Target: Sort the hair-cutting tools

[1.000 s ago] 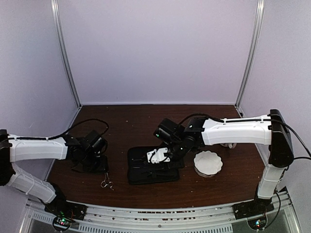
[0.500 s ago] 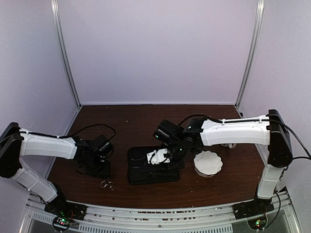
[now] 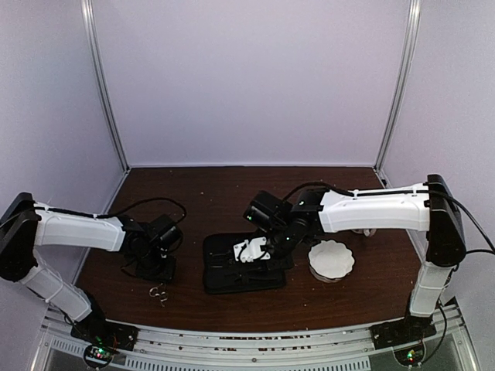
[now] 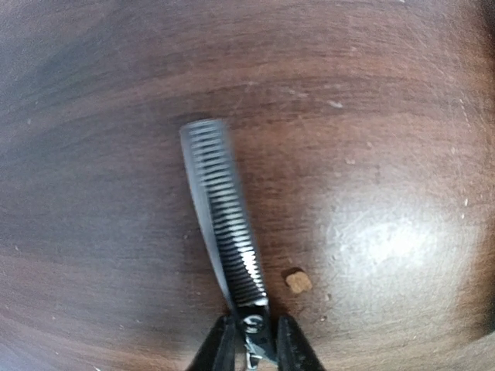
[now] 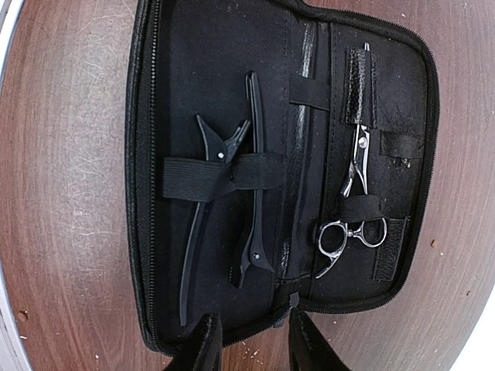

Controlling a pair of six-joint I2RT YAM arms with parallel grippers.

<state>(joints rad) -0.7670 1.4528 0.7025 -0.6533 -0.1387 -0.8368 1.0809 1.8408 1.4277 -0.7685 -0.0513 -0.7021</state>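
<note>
Stiff, light and likely slick along the blade, the thinning scissors (image 4: 224, 224) look best pinched at the pivot screw, where the left jaws are closed on them, toothed blade pointing out over the desk (image 4: 387, 116) left of the zip case (image 3: 220, 274). The left arm (image 3: 77, 229) reaches low, wrist tipped down. The right jaws hang parted and empty above the open case, which holds two black clips (image 5: 253, 124) and the other scissors (image 5: 360, 158).

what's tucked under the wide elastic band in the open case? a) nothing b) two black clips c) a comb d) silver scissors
b: in the right wrist view two black clips lie under the elastic band of the case, while the silver scissors sit in its other half under narrower straps.
</note>
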